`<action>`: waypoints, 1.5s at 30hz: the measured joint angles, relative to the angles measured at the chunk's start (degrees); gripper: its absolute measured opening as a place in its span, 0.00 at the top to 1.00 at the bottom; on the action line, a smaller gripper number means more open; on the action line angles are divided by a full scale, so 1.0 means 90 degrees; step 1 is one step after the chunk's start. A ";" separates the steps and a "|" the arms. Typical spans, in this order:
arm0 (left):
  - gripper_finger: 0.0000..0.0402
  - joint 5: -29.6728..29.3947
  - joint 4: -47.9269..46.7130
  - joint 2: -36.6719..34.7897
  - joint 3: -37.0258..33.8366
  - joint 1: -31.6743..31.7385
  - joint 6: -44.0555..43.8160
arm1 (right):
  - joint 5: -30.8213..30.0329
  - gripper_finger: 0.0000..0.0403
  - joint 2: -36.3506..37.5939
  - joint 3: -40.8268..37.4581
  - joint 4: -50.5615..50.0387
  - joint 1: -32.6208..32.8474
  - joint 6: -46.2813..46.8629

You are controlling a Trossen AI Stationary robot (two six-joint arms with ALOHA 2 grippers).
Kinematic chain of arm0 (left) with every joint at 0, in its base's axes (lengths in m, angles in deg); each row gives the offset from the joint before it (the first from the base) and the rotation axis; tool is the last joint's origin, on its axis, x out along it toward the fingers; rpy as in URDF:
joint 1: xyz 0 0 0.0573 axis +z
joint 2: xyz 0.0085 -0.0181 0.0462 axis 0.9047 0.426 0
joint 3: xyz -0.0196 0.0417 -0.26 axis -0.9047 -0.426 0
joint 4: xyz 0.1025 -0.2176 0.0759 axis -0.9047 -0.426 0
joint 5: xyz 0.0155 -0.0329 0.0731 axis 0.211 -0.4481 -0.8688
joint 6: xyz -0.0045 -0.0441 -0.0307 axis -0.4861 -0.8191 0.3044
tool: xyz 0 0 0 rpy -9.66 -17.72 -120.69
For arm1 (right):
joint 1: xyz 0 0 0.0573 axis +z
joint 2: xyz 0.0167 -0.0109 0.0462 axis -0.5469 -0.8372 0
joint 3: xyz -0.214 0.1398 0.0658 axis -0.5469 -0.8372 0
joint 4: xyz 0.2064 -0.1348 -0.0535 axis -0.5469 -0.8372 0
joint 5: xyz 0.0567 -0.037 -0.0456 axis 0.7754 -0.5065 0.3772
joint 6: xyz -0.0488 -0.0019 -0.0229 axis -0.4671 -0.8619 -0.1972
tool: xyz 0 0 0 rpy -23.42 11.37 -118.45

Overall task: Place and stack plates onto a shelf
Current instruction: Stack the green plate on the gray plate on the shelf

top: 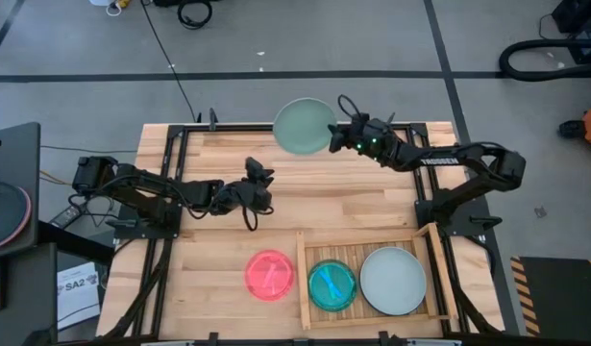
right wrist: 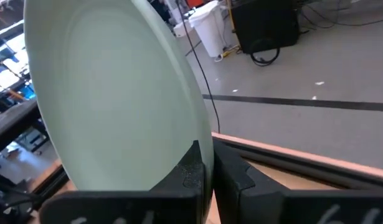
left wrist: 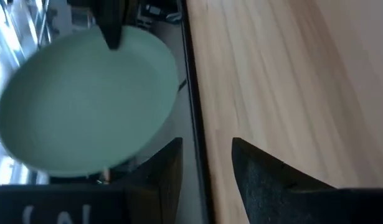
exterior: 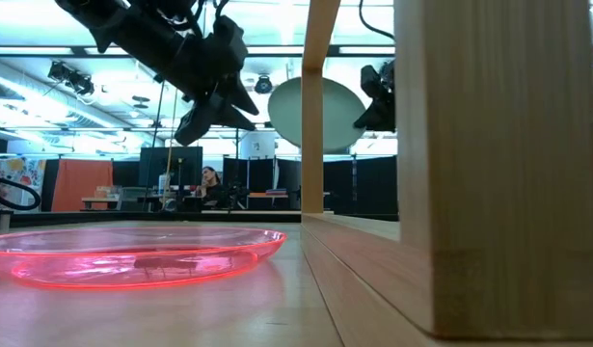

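Holding a pale mint plate (top: 306, 126) by its rim, the right gripper (top: 345, 134) hung at the bench's far edge, its fingers pinched tight on the plate's edge. From overhead the plate looked flat and jutted out past the far edge; the low view showed it lifted clear of the bench (top: 228, 240), and the right wrist view showed the rim wedged between the two dark fingers.

The left gripper (top: 258, 186) hovered over the middle of the bench, jaws parted and carrying nothing; its wrist camera looked between the open fingers (left wrist: 163, 174) toward the mint plate and bare planks.

Near the front edge lay the pink plate (top: 269, 275), just beside the shelf's left rim. On the shelf (top: 372, 242) itself sat a cyan plate (top: 332, 285) at the left end and a whitish plate (top: 392, 280) at the right end, side by side. Only the overhead view showed those two; from table height the shelf's wooden wall hid them, while the pink plate filled the foreground. A person sat far back in the room.
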 joint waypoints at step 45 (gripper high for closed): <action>0.64 0.0005 -0.0028 0.0005 0.0000 0.0000 -0.4902 | 0.5264 0.94 0.4188 0.0002 -0.8580 0.1377 0.1054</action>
